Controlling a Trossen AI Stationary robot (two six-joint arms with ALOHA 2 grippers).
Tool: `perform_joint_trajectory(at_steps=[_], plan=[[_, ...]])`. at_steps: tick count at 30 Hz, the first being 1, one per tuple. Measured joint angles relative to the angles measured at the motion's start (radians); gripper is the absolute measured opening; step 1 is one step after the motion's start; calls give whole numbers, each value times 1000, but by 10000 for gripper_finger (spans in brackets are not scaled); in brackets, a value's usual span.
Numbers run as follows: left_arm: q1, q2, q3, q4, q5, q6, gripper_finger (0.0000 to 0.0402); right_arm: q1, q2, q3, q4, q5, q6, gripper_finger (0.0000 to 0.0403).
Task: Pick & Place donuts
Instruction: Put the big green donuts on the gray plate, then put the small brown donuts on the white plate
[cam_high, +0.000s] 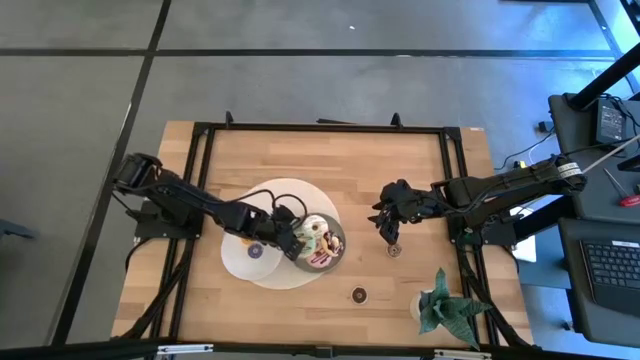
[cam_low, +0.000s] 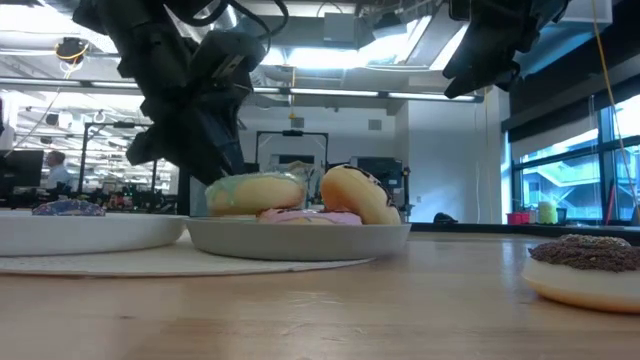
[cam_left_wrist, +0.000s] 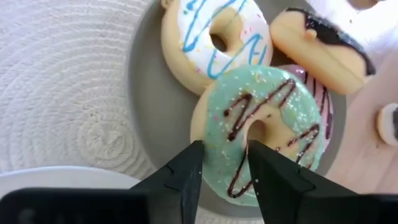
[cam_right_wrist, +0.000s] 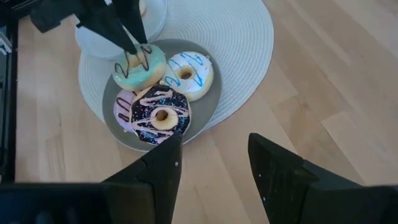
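Note:
A grey plate (cam_high: 338, 243) holds several donuts: a green-iced one (cam_left_wrist: 261, 134) with brown drizzle on top, a white one (cam_left_wrist: 214, 37) with blue lines, a dark-iced one (cam_right_wrist: 161, 116) and a pink one (cam_right_wrist: 121, 106) underneath. My left gripper (cam_left_wrist: 225, 163) is on the green donut from above. My right gripper (cam_right_wrist: 214, 155) is open and hangs above bare table to the plate's right (cam_high: 388, 230). A tiny purple donut (cam_low: 68, 208) lies on the white plate (cam_high: 240, 262). Two tiny dark donuts (cam_high: 358, 294) (cam_high: 393, 250) lie on the table. My left gripper has the green donut's ring (cam_left_wrist: 224, 134) between its two fingers, one finger (cam_left_wrist: 194, 163) at the outer rim and the other (cam_left_wrist: 264, 168) beside the hole. The fingers point down, slanting from the table's left. The donut rests on the pink and white donuts (cam_low: 255, 190).
Both plates sit on a round pale woven mat (cam_high: 300, 195). A small potted plant (cam_high: 443, 305) stands near the table's near right corner. A black frame (cam_high: 320, 128) runs round the tabletop. Bare wood lies between the plate and my right gripper.

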Motion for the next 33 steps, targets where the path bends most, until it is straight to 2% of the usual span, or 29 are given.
perform_joint_trajectory(at_steps=[4, 13, 16, 19, 22, 24, 25, 30, 33], plan=[[23, -17, 0, -25, 55, 12, 127, 0, 0, 0, 0, 0, 0, 185], [36, -35, 0, -28, 50, 41, 128, 0, -1, 2, -19, 0, -1, 185], [46, -67, 0, -38, 47, 67, 128, -5, -15, 26, -161, -27, 19, 185], [59, -110, 0, -34, 41, 95, 128, -7, -25, 43, -311, -86, 124, 185], [72, -141, 0, -32, 40, 113, 128, -5, -19, 43, -394, -140, 245, 185], [78, -155, 0, -24, 37, 120, 128, 3, -6, 43, -442, -207, 262, 185], [79, -159, 0, -26, 31, 121, 128, 11, 1, 39, -447, -231, 259, 185], [79, -160, 0, -6, -15, 122, 128, 62, 27, -8, -371, -221, 275, 184], [79, -155, 0, -5, -15, 122, 128, 84, 48, -44, -328, -219, 342, 184]])
